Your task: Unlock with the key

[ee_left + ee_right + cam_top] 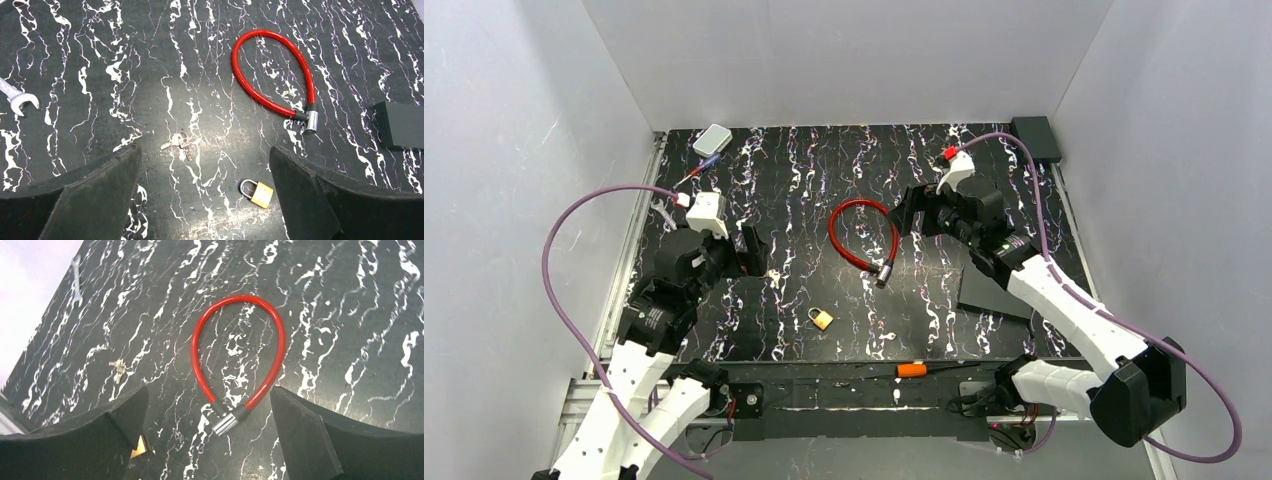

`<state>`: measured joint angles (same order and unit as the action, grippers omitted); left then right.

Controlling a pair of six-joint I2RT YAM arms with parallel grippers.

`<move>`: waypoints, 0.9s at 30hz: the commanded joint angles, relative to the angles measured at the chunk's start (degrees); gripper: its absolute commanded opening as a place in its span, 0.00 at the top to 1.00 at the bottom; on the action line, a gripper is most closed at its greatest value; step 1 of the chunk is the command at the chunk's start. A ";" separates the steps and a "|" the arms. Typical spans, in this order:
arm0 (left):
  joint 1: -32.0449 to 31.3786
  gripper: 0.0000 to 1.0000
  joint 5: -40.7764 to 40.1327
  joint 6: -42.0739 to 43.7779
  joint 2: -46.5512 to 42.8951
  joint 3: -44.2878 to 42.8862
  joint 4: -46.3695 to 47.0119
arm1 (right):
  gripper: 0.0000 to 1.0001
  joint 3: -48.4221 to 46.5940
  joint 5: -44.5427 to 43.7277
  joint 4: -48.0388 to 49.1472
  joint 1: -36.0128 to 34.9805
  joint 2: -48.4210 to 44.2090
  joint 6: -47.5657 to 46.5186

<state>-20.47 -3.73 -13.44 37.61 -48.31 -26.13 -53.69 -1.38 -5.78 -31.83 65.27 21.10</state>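
The key (pixel 176 142), tiny and pale silver, lies on a small ring on the black marbled table (pixel 100 60); it also shows in the top view (pixel 774 272) and the right wrist view (pixel 119 369). A little brass padlock (pixel 257 193) lies shut nearer the front (pixel 822 319). My left gripper (pixel 205 150) hovers open above both, with the key just beyond its left finger (pixel 100 190) and nothing between the jaws. My right gripper (pixel 210 392) hangs open and empty over the chrome end (pixel 227 422) of a red cable lock (pixel 240 340).
A silver wrench (pixel 17 97) lies at the table's left. A black box (pixel 402 125) sits at the right, with a black plate (pixel 999 290) well in front of it. An orange-handled tool (pixel 914 370) rests at the front edge and a grey box (pixel 712 140) at the back left.
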 commanded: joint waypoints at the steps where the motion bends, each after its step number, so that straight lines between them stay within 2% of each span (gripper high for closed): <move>1: -0.02 0.02 -0.91 1.04 0.09 0.59 0.11 | 0.00 0.73 12.52 3.80 -0.12 -1.51 -8.32; 6: -0.03 0.02 2.45 1.48 0.16 0.86 0.36 | 0.00 -1.11 26.19 -0.62 -2.93 2.64 -14.31; 12: -0.48 0.02 7.28 2.22 0.19 1.20 1.12 | 0.00 -0.62 16.92 -8.03 -15.08 4.72 -25.53; 15: -1.03 0.02 9.15 2.59 0.28 1.38 1.52 | 0.00 0.01 16.20 -11.46 -18.93 4.99 -30.70; 18: -1.75 0.04 9.84 3.06 0.51 1.46 1.53 | 0.00 1.48 16.14 -13.90 -20.64 5.00 -33.04; 27: -2.13 0.05 10.41 3.39 0.70 1.44 1.53 | 0.17 2.57 9.09 -21.24 -23.21 9.90 -31.46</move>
<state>-22.37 5.54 -11.05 38.41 -47.29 -25.63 -52.59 11.21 -23.78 -54.18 73.40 -10.05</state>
